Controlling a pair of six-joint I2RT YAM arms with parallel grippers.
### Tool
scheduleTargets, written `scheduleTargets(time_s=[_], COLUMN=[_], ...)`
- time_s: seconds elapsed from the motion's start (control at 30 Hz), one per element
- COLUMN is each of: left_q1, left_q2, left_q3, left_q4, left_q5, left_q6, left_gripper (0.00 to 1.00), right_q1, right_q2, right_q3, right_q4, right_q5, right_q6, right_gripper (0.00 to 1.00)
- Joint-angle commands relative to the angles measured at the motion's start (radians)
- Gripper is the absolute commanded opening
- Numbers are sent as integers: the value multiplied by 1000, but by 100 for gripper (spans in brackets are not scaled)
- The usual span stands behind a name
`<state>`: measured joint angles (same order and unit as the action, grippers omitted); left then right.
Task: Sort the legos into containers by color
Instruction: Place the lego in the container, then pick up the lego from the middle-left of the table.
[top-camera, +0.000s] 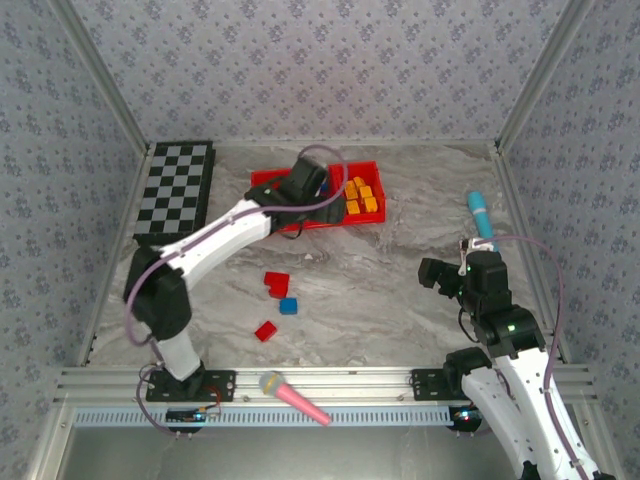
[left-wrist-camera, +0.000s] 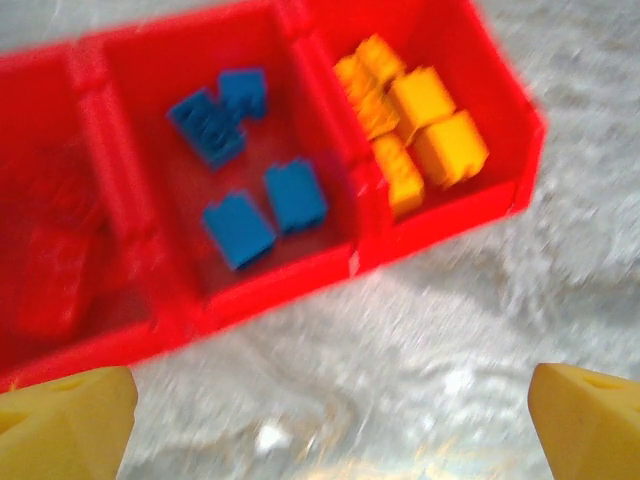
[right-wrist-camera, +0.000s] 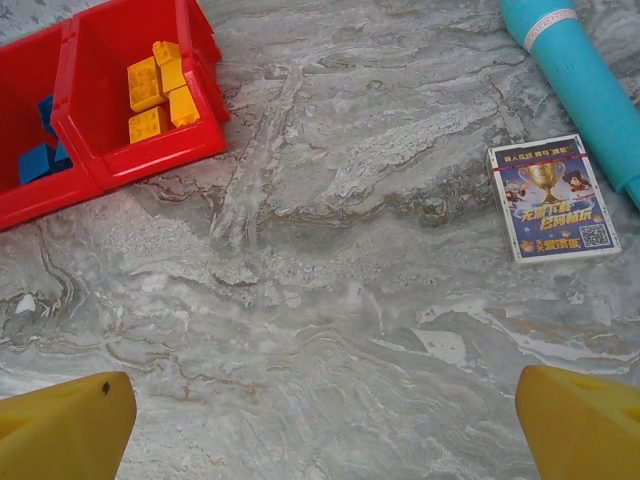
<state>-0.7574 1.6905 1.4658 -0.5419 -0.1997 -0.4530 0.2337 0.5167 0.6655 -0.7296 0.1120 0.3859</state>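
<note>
The red tray (top-camera: 372, 168) lies at the back of the table with three compartments. In the left wrist view the tray (left-wrist-camera: 290, 285) holds red legos (left-wrist-camera: 55, 265) on the left, blue legos (left-wrist-camera: 250, 195) in the middle and orange legos (left-wrist-camera: 415, 130) on the right. My left gripper (top-camera: 308, 184) hovers over the tray, open and empty (left-wrist-camera: 330, 425). On the table lie three loose red legos (top-camera: 276, 284) (top-camera: 265, 331) and a blue lego (top-camera: 289, 306). My right gripper (top-camera: 436, 272) stands open over bare table (right-wrist-camera: 325, 425), with the tray (right-wrist-camera: 150, 160) at its upper left.
A checkered board (top-camera: 177, 190) lies at the back left. A teal microphone (top-camera: 480, 213) (right-wrist-camera: 575, 80) and a small card pack (right-wrist-camera: 550, 198) lie at the right. A pink microphone (top-camera: 295, 397) rests on the near rail. Walls enclose the table.
</note>
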Motion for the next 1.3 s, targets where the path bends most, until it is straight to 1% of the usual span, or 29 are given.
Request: scheduleTargets(time_s=[0.0, 0.13, 0.2, 0.23, 0.3, 0.33, 0.47, 0.5, 0.57, 0.73, 0.8, 0.9, 1.07, 1.17, 1.27], left_q1=[-32, -100, -130, -145, -163, -169, -179, -183, -189, -219, -221, -221, -220, -219, -217], left_q2=[-92, -194, -218, -230, -249, -259, -284, -285, -279, -248, -236, -221, -191, -156, -121], left_q3=[-167, -354, -413, -441, -485, -507, -574, -586, -599, -603, -604, -607, -634, -639, -633], left_q4=[-59, -111, -131, -163, -171, -167, -143, -105, -88, -69, -59, -65, -26, 5, 18], left_q5=[-44, -60, -70, -74, -73, -72, -62, -58, -48, -51, -42, -61, -61, -38, -14], left_q6=[-66, -158, -220, -249, -303, -330, -426, -439, -472, -523, -533, -567, -603, -607, -604], left_gripper=[100, 96, 92, 89, 81, 78, 73, 71, 68, 67, 68, 71, 71, 69, 65], right_q1=[5, 5, 4, 2, 2, 3, 1, 2, 3, 8, 9, 8, 8, 8, 9], right_q2=[-1, 5, 11, 15, 24, 28, 33, 31, 23, 19, 20, 22, 23, 23, 23], right_q3=[-9, -9, -10, -9, -9, -9, -5, -4, -4, -6, -8, -8, -9, -9, -9], right_q4=[13, 15, 19, 19, 20, 21, 13, 11, 7, 9, 12, 15, 16, 17, 17], right_q5=[-10, -12, -16, -17, -23, -27, -26, -24, -17, -14, -15, -15, -18, -18, -16], right_q6=[8, 7, 5, 5, 4, 4, 5, 6, 9, 8, 11, 9, 7, 6, 5], right_gripper=[100, 99, 99, 99, 99, 99, 99, 99, 99, 99, 99, 99, 100, 100, 100])
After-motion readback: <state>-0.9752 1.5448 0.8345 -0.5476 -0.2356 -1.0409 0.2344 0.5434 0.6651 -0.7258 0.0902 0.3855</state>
